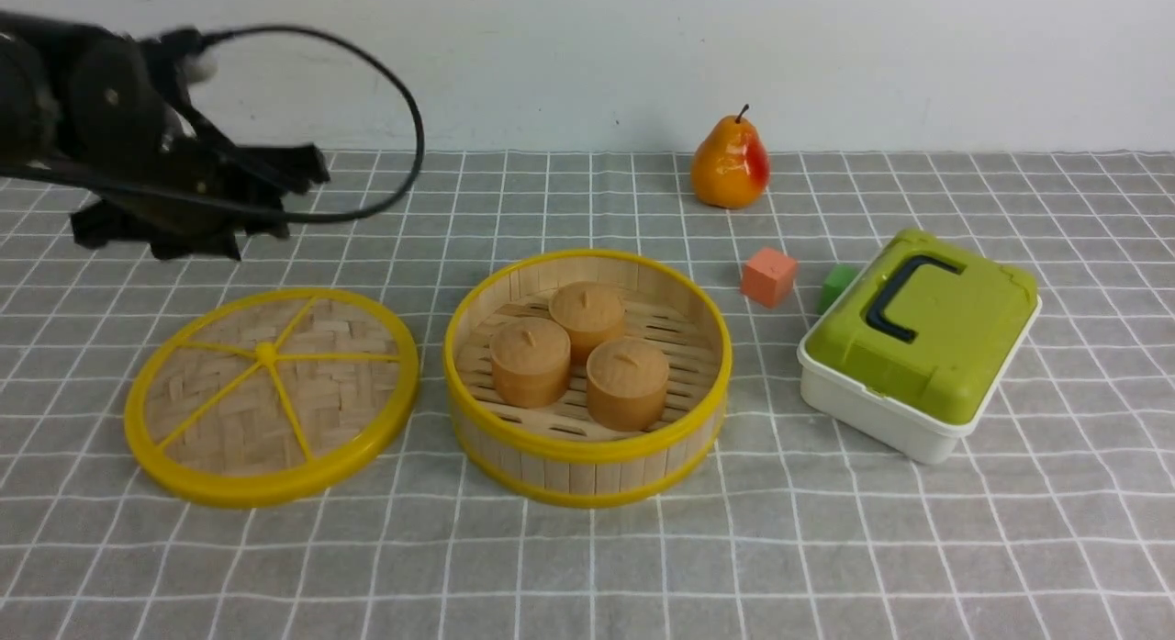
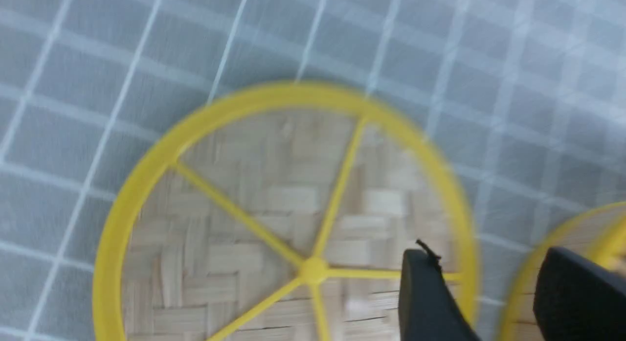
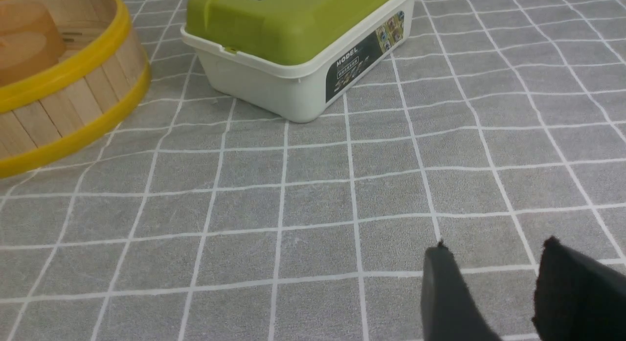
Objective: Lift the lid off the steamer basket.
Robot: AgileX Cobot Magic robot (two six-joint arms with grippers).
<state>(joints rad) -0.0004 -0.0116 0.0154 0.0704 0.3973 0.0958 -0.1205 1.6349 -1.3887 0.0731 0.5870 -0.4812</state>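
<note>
Front view shows the left hand point(image 1: 296, 192) raised beyond the lid point(image 1: 272, 395), fingers point(image 1: 298, 162) spread, holding nothing.

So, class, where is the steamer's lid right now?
In the front view the lid lies flat on the cloth at the robot's left, just beside the open steamer basket, not touching it.

lid point(image 1: 272, 397) flat beside uncovered steamer basket point(image 1: 587, 456) — apart

Pear point(image 1: 731, 165), orange cube point(image 1: 768, 276), green cube point(image 1: 835, 285) and green-lidded box point(image 1: 918, 342) sit on checked cloth point(image 1: 826, 548).
</note>
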